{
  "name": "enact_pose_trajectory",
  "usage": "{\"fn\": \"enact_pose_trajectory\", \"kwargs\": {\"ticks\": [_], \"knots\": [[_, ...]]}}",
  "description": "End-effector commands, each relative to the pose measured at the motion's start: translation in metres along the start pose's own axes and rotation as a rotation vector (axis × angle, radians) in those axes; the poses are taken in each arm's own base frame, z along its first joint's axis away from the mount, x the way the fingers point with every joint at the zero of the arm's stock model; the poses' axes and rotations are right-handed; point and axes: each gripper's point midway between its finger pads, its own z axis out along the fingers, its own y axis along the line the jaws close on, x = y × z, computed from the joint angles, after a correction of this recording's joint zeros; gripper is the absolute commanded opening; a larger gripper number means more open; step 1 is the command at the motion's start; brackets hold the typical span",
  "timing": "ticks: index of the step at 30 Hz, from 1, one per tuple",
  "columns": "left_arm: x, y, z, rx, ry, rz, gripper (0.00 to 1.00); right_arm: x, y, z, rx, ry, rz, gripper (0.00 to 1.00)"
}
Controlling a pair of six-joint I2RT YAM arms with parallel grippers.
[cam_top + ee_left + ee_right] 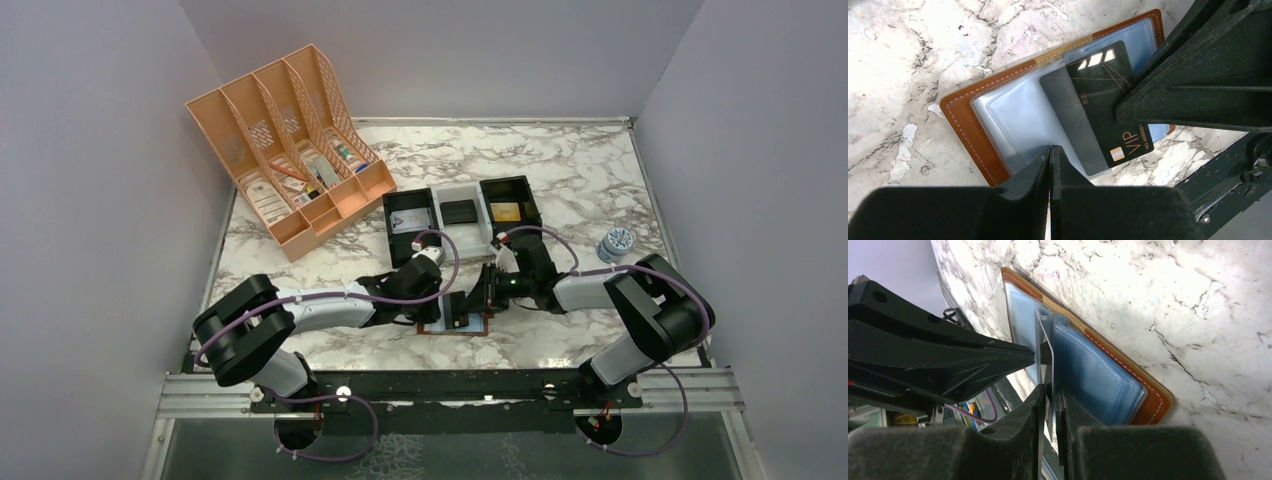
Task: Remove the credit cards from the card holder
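The card holder (964, 131), a brown leather bifold with white stitching, lies spread open and flat on the marble table (580, 170), close to the near edge and about midway along it, between the two arms. Its pale blue-grey inner pockets and a clear plastic sleeve face up. A black VIP card (1096, 90) with thin gold lines sticks partway out of that sleeve, and its printed end overhangs the holder's edge.

The left gripper (1050, 151) has its fingers pressed together with no gap. Their tip rests at the edge of the clear sleeve, beside the card. Whether it pinches the plastic cannot be told.

The right gripper (1049, 390) reaches in from the other side, and its fingers are still slightly open around the black VIP card, which the right wrist view shows edge-on as a thin strip between them. The two grippers meet nearly tip to tip over the holder.

Farther back, around the middle of the table, three small trays stand side by side: a black tray (388, 225) on the left, a white tray (463, 190) in the middle and another black tray (510, 182) on the right, each holding a flat item.

Near the right edge sits a small round blue-and-white container (615, 243).

At the far left corner stands a peach file organizer (300, 80) with four slots, set at an angle, with small items in its slots.
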Motion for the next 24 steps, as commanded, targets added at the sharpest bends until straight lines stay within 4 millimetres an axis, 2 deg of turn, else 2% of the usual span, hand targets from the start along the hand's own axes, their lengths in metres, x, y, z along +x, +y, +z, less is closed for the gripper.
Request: {"fn": "enact_pose_trajectory", "kwargs": {"ticks": [1,5,11,15,19,24], "knots": [[0.005,0.01,0.001,-0.051,0.02,0.027,0.06,-0.01,0.003,0.002,0.0,-0.056,-0.015,0.13],[0.005,0.01,0.0,-0.047,0.017,0.022,0.06,-0.008,0.015,0.005,-0.055,-0.022,-0.038,0.17],[0.004,0.009,0.0,-0.043,0.014,0.023,0.06,-0.003,0.009,0.011,-0.017,-0.013,-0.031,0.19],[0.005,0.01,-0.001,-0.047,0.012,0.019,0.06,-0.002,0.008,0.01,-0.012,-0.014,-0.034,0.08],[0.005,0.01,-0.002,-0.046,0.012,0.019,0.06,-0.01,0.003,0.003,0.065,-0.055,-0.061,0.01],[0.005,0.011,-0.002,-0.05,0.011,0.017,0.06,-0.018,0.005,-0.006,0.111,-0.095,-0.103,0.01]]}}
